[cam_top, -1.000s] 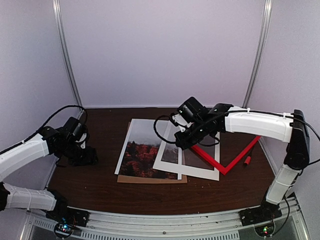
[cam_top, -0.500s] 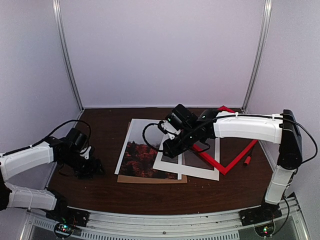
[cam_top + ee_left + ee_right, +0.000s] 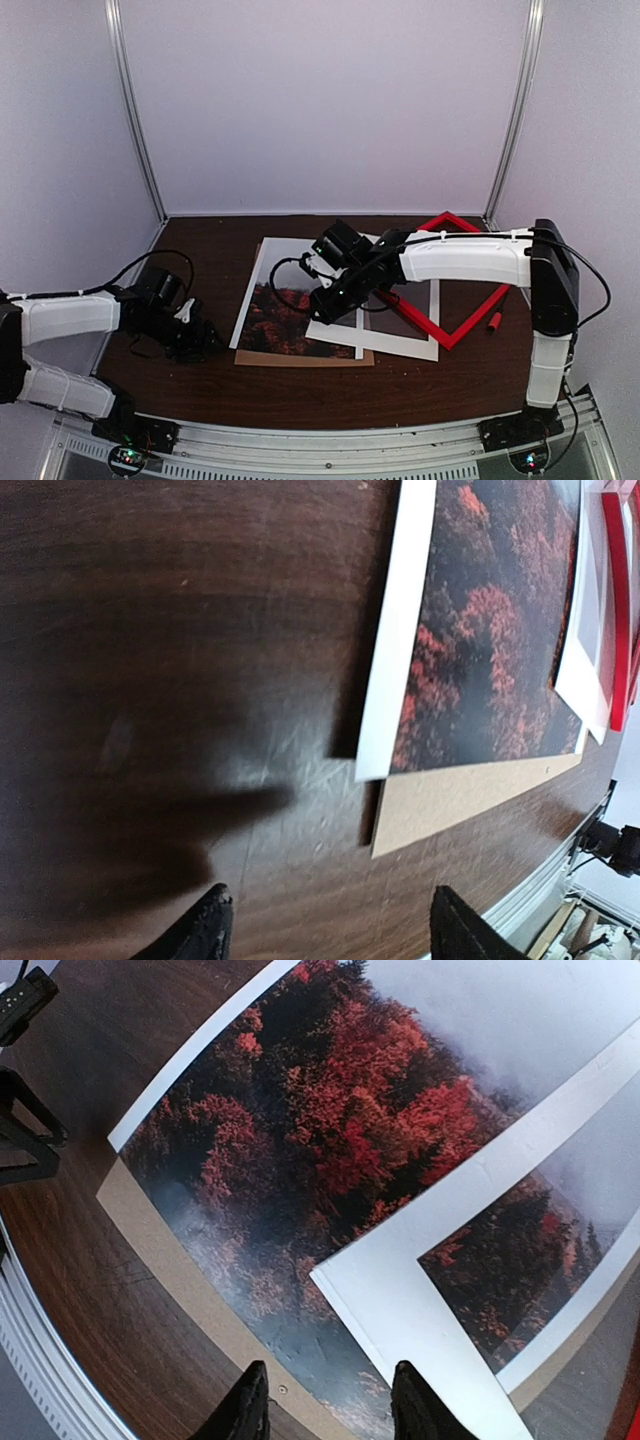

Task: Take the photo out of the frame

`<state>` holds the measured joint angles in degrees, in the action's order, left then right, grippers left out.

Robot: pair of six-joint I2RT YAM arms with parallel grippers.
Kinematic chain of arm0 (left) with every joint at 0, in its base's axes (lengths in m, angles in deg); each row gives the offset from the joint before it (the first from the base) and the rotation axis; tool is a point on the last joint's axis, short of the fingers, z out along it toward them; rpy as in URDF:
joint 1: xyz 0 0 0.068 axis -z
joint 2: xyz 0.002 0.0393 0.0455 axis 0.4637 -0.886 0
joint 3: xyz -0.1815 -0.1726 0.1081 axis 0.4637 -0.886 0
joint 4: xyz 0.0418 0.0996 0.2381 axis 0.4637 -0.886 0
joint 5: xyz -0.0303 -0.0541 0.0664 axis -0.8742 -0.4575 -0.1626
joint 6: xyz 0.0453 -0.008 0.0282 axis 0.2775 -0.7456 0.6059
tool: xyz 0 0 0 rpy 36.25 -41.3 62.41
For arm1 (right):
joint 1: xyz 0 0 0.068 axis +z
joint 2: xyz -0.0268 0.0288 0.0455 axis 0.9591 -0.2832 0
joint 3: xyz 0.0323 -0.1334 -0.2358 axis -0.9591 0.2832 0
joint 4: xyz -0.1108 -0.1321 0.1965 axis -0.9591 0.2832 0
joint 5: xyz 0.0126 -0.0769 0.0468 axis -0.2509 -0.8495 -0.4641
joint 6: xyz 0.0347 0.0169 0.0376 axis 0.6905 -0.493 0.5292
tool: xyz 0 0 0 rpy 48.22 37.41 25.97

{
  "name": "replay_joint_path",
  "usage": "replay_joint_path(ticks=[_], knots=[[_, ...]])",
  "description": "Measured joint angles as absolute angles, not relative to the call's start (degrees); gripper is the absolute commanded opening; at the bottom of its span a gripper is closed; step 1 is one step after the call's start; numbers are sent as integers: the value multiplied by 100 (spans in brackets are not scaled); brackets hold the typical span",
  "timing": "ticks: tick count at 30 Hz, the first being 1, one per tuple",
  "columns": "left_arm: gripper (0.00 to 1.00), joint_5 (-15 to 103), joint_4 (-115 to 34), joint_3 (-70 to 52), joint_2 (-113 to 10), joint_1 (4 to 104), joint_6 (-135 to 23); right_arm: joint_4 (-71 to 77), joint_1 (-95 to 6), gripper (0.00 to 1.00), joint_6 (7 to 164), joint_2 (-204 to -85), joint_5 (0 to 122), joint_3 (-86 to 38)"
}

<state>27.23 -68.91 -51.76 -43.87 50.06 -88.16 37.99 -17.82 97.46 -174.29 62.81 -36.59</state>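
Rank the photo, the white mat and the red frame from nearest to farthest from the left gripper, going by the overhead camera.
1. The photo, just to the right of the left gripper.
2. The white mat, further right, overlapping the photo's right side.
3. The red frame, farthest, over on the right side.

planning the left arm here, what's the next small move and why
Probably ease the left gripper forward to the near corner of the photo and close on it. Its jaws stand open and empty, low over the table; that corner sits slightly raised above the brown backing board, clear of the white mat.
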Motion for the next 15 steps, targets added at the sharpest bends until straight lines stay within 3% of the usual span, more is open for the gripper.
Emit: replay_joint_path(ticks=[15], knots=[[59, 2201, -5436, -4781, -5878, 4829, -8726, 3493, -1688, 32, 9903, -18548, 6810, -4251]])
